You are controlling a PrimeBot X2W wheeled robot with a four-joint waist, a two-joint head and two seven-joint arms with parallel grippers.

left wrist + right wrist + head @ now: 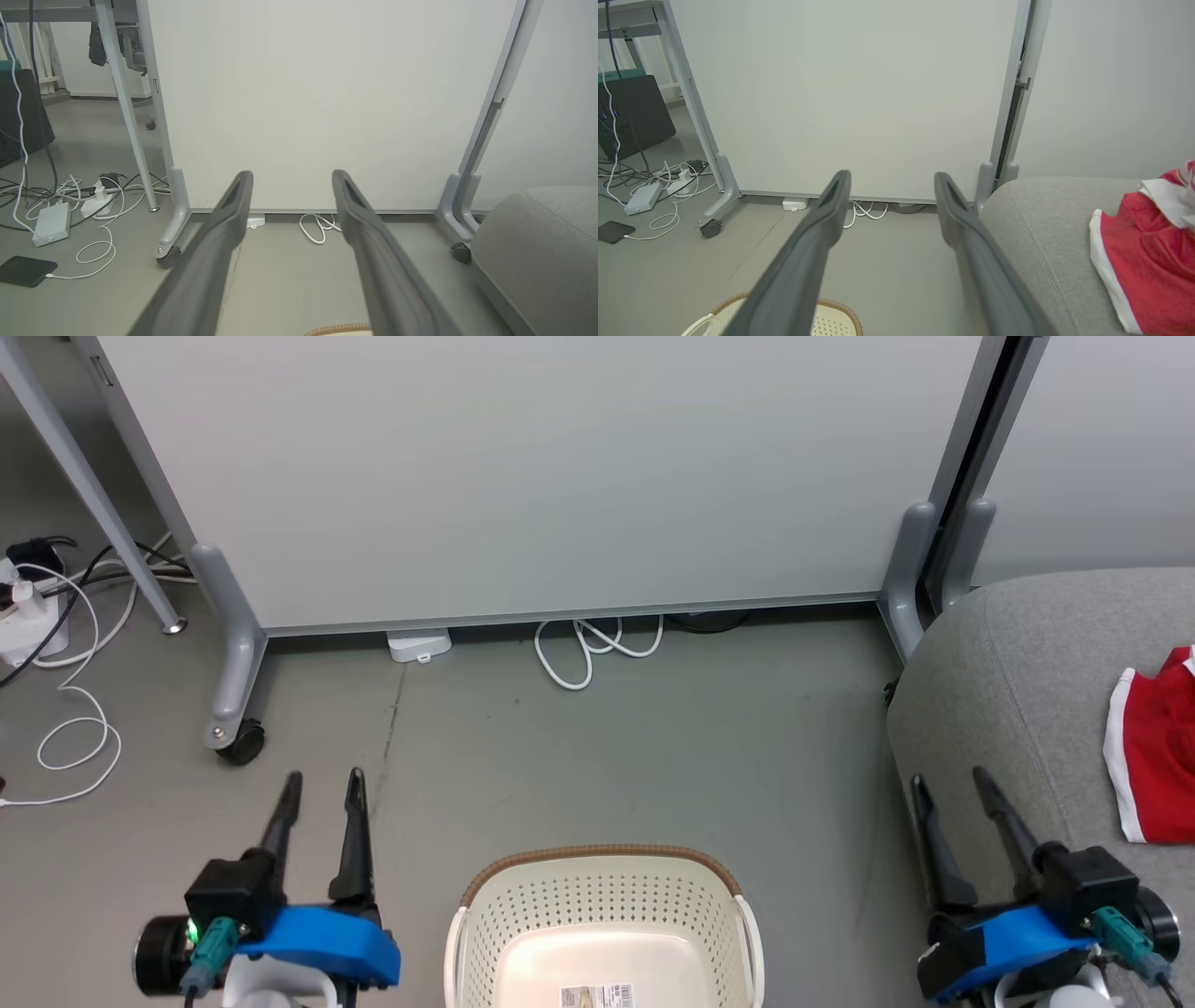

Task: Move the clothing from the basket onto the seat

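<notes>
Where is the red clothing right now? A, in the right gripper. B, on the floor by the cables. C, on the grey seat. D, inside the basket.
C: the red clothing lies on the grey seat, the right gripper stands open and empty, and what shows of the basket bottom holds just a label.

Basket [604, 905] on floor — seat [1027, 691] to right, clothing [1158, 756] on seat

The left gripper [324, 777] and right gripper [948, 778] each had two long, tapering dark fingers [353, 831], a black block [233, 891], a bright blue housing [317, 943] and a teal plug [213, 938]. At the left block's 8 o'clock glowed a green light [193, 928], perhaps an indicator.
</notes>
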